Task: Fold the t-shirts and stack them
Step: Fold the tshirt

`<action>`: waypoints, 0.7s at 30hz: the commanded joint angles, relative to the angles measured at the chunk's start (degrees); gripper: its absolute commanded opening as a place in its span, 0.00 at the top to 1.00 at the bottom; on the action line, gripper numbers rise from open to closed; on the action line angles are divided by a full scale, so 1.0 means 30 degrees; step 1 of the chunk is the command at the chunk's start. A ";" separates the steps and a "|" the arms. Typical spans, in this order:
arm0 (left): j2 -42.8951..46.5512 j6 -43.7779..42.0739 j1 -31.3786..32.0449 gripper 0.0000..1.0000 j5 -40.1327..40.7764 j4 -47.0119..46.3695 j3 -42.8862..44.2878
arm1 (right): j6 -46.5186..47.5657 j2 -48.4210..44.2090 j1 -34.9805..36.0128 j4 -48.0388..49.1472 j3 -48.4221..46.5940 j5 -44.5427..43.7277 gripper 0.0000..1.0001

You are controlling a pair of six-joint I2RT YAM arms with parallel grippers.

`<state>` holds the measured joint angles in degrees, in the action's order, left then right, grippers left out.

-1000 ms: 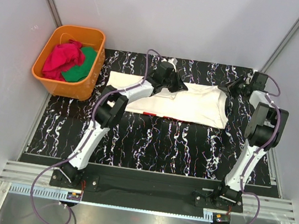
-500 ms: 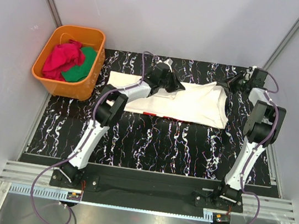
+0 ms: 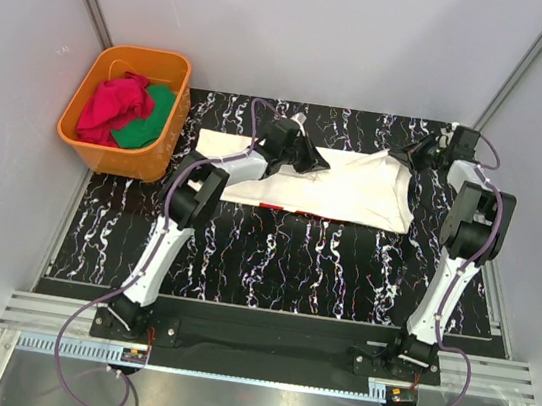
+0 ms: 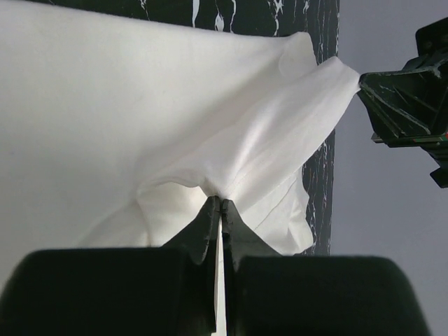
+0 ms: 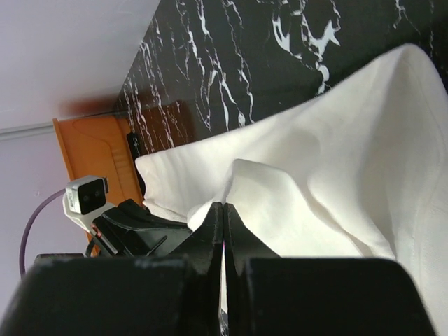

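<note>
The cream-white t-shirt (image 3: 339,187) lies stretched across the far part of the black marbled table (image 3: 283,260), a strip of red print showing at its near edge. My left gripper (image 3: 320,157) is shut on a pinch of its cloth (image 4: 217,197) near the shirt's middle far edge. My right gripper (image 3: 399,156) is shut on the shirt's far right corner (image 5: 222,203) and holds it lifted. The cloth (image 4: 210,133) hangs taut between the two grips. A red t-shirt (image 3: 115,106) lies crumpled in the orange tub.
The orange plastic tub (image 3: 126,157) stands at the far left, with a green cloth (image 3: 145,128) beside the red shirt inside. Grey walls close the table at the back and on both sides.
Both grippers have barely moved, with the shirt's edge held. The left gripper has shifted a little left, the right gripper a little left too.
</note>
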<state>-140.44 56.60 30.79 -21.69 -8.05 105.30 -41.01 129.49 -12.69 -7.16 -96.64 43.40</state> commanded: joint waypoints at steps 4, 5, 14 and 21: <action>0.2545 0.0176 -0.0096 1.00 -0.1264 -0.1358 -0.1171 | 0.0311 -0.2527 -0.0019 -0.0484 0.1713 -0.0255 1.00; 0.2778 0.0206 -0.0096 1.00 -0.1352 -0.1474 -0.1521 | 0.0399 -0.2964 -0.0019 -0.0572 0.2150 -0.0344 1.00; 0.3455 0.0265 0.0021 1.00 -0.2612 -0.0951 -0.2842 | 0.1220 -0.5514 -0.0048 -0.1948 0.4817 -0.1574 1.00; 0.3747 0.0236 0.0168 1.00 -0.3462 -0.0743 -0.3720 | 0.2038 -0.7126 -0.0048 -0.3909 0.6343 -0.2657 1.00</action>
<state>-133.62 57.28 31.00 -29.02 -8.93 95.35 -37.50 112.38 -12.75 -14.90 -79.09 38.28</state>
